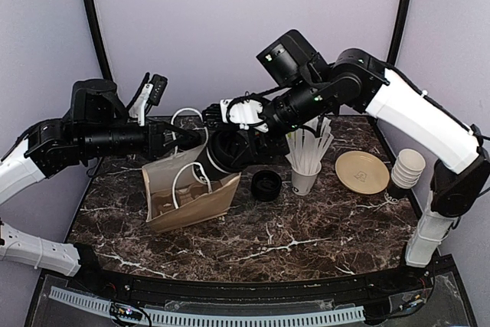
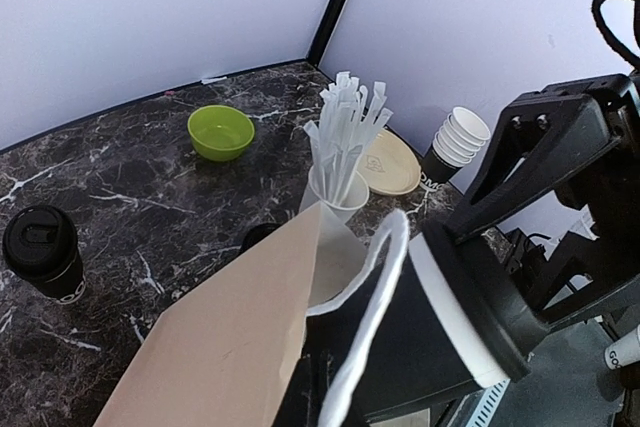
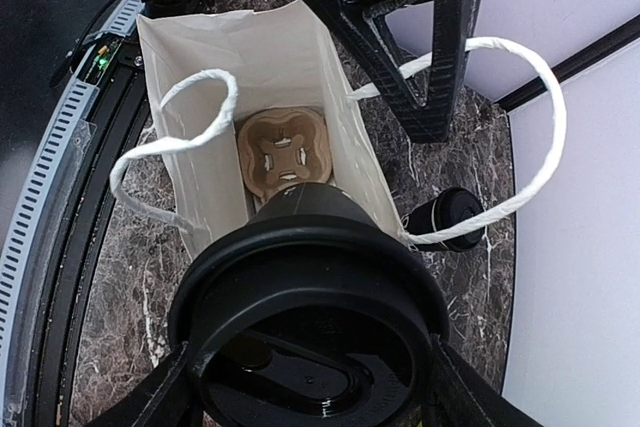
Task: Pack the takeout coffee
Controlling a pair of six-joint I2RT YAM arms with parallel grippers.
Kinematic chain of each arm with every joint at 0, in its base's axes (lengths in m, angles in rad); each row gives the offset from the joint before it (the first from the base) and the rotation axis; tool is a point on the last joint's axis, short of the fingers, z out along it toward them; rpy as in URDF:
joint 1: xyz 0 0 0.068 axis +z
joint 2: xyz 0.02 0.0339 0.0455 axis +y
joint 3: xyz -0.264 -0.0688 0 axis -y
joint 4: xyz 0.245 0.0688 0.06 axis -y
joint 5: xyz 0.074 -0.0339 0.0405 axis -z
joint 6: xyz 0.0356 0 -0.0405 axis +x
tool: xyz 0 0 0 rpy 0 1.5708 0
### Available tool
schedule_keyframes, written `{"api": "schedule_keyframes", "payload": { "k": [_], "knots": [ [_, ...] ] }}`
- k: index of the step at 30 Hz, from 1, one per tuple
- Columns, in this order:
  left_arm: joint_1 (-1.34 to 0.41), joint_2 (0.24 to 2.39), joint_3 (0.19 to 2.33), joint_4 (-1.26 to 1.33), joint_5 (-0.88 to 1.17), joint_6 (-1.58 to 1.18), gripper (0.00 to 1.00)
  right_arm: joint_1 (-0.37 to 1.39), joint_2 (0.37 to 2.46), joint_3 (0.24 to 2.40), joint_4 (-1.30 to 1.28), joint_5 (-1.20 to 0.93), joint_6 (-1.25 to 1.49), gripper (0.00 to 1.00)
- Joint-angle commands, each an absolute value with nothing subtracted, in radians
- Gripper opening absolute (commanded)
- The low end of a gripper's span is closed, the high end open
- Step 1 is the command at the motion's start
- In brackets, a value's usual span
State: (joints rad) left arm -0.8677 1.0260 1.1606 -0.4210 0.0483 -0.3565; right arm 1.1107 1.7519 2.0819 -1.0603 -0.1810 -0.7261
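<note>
- The table (image 1: 306,235) is a dark, marble-look slab with white veins, and all the loose items stand on it.
- My right arm is white-shelled near its base and black at the wrist. It reaches across from the right towards the bag. My left arm lies low and level, pointing in from the left.
- The paper bag (image 1: 184,197) is creased brown kraft with two white rope handles (image 3: 170,137), and its mouth is open. At its bottom I see a moulded pulp cup carrier (image 3: 283,152) with cross-cut sockets.
- The coffee cup (image 2: 400,357) is black paper with a white band under a black plastic lid. It is tilted, with its bottom end at the bag's mouth, above the carrier.
- The right gripper (image 1: 233,143) is clamped round that cup just under the lid, with one finger on each side.
- The left gripper (image 1: 174,139) is closed on one of the bag's rope handles, above the top edge.
- A round tan plate (image 1: 361,171) lies flat to the right. Beyond it is a nested stack of lidless cups (image 1: 406,170), black outside and white inside.
- A translucent straw cup (image 1: 306,178) holds a splayed bunch of white wrapped straws (image 1: 310,147). It stands between the bag and the plate.
- A glossy green bowl (image 2: 220,132) sits at the back.
- A second coffee cup (image 2: 42,247) stands upright with its lid on, well apart from the bag.
</note>
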Motion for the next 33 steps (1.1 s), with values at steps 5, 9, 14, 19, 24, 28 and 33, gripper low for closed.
{"api": "schedule_keyframes", "payload": {
  "k": [5, 9, 14, 19, 24, 28, 33],
  "knots": [
    [-0.866, 1.011, 1.130, -0.387, 0.130, -0.328, 0.02, 1.177, 1.817, 2.099, -1.045, -0.121, -0.740, 0.54],
    [-0.865, 1.012, 1.130, -0.404, 0.121, -0.322, 0.04, 1.216, 1.825, 2.088, -1.045, -0.070, -0.739, 0.54],
    [-0.866, 0.993, 1.139, -0.411, 0.101, -0.310, 0.22, 1.263, 1.796, 2.027, -1.037, -0.016, -0.752, 0.54],
    [-0.866, 0.984, 1.143, -0.404, 0.113, -0.299, 0.41, 1.314, 1.793, 2.002, -1.045, -0.005, -0.763, 0.54],
    [-0.865, 0.974, 1.154, -0.389, 0.193, -0.290, 0.61, 1.349, 1.803, 1.980, -1.056, -0.006, -0.764, 0.54],
    [-0.866, 0.936, 1.182, -0.429, 0.131, -0.275, 0.71, 1.375, 1.799, 1.940, -1.042, 0.061, -0.767, 0.54],
    [-0.865, 0.910, 1.168, -0.469, -0.156, -0.253, 0.80, 1.410, 1.795, 1.871, -1.008, 0.119, -0.773, 0.53]
  ]
}}
